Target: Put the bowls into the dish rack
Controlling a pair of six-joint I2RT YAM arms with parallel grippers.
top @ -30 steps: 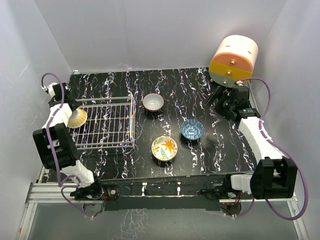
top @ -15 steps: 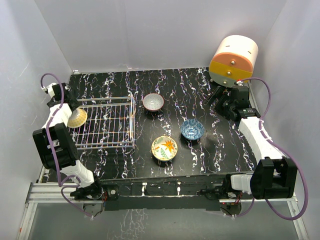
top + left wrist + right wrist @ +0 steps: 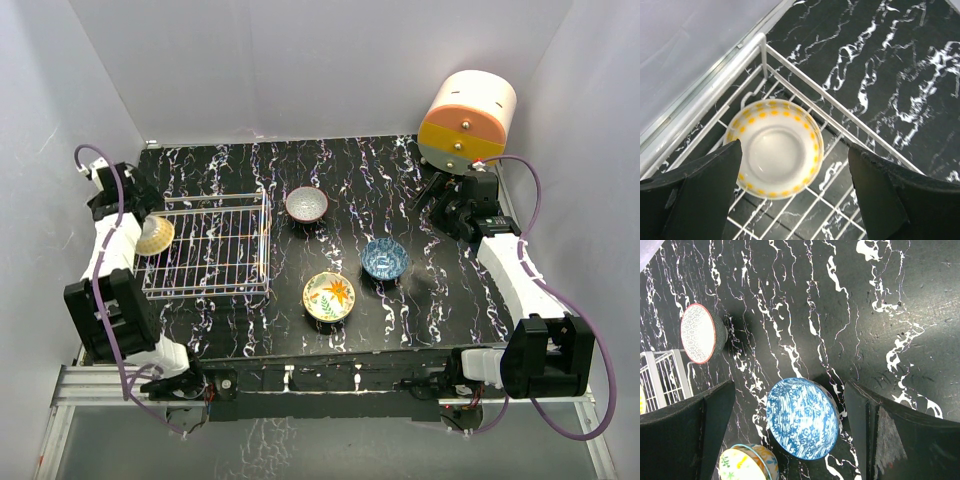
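Note:
A cream bowl with yellow dots [image 3: 774, 148] lies in the left end of the white wire dish rack [image 3: 850, 117], also seen from above [image 3: 155, 236] in the rack [image 3: 215, 250]. My left gripper [image 3: 795, 200] is open above it, apart from it, and stands at the rack's far left in the top view [image 3: 128, 203]. A grey-white bowl [image 3: 307, 204], a blue-white bowl [image 3: 384, 259] and a flowered bowl with teal rim [image 3: 329, 296] stand on the table. My right gripper [image 3: 790, 435] is open and empty above the blue-white bowl [image 3: 802, 418], shown at the right in the top view [image 3: 432, 195].
An orange-and-cream round drawer unit [image 3: 465, 120] stands at the back right, just behind my right arm. White walls close in the table on three sides. In the right wrist view the grey-white bowl [image 3: 697, 333], the flowered bowl [image 3: 747, 462] and a rack corner [image 3: 660, 375] also show.
My left gripper has drawn back and up toward the far left, off the cream bowl, which stays in the rack. The right arm has not moved.

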